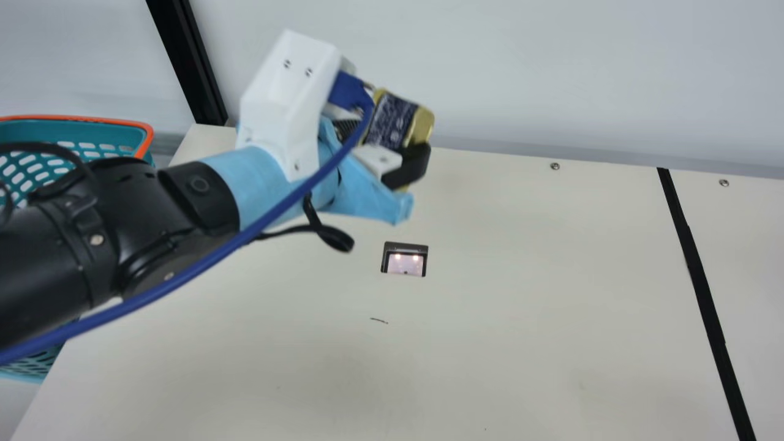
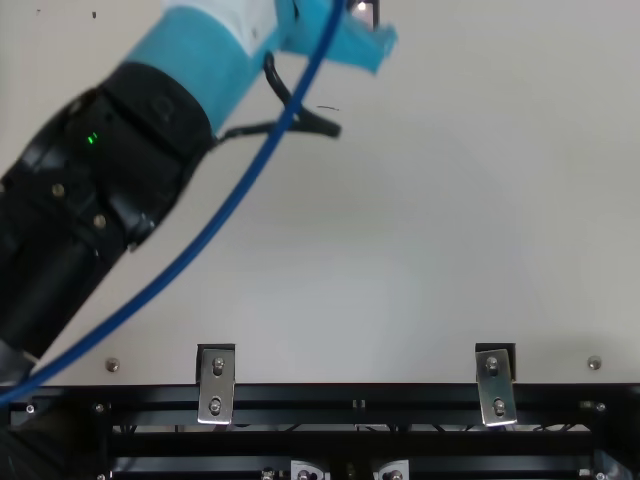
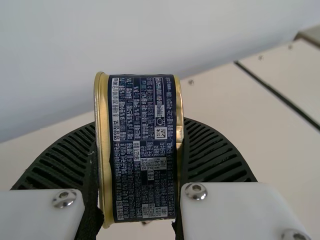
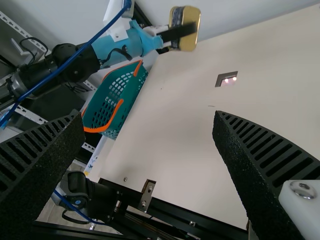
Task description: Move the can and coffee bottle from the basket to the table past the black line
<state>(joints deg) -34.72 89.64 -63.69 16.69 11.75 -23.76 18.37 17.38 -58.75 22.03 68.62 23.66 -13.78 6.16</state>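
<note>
One arm, the left (image 1: 153, 196), spans out from the main view's left edge, its black links slanting up toward the back wall (image 1: 520, 73). Past them comes a blue sleeve (image 1: 254, 177), then the white bracket (image 1: 288, 104), with a blue cable (image 1: 245, 236) running loosely along the arm (a rather long one, bowing well out from the links in the top view).

At its end, the left gripper (image 1: 389, 141) is raised off the table (image 1: 520, 306) and has the can (image 3: 145, 145) pinched by its two flat ends. Its ribbed fingers (image 3: 212, 150) press in from both sides, and the dark label faces the left wrist camera between gold rims. In the main view the can leans.

That puts the can over the far part of the table, between the basket (image 1: 131, 138) and the black line (image 1: 704, 288), and short of the line. The basket, teal with an orange rim, sits at the table's left edge, beside it.

As for the right gripper (image 4: 147, 117), its fingers stand wide apart, with nothing between them. The right wrist view looks past them toward the raised left arm.
</note>
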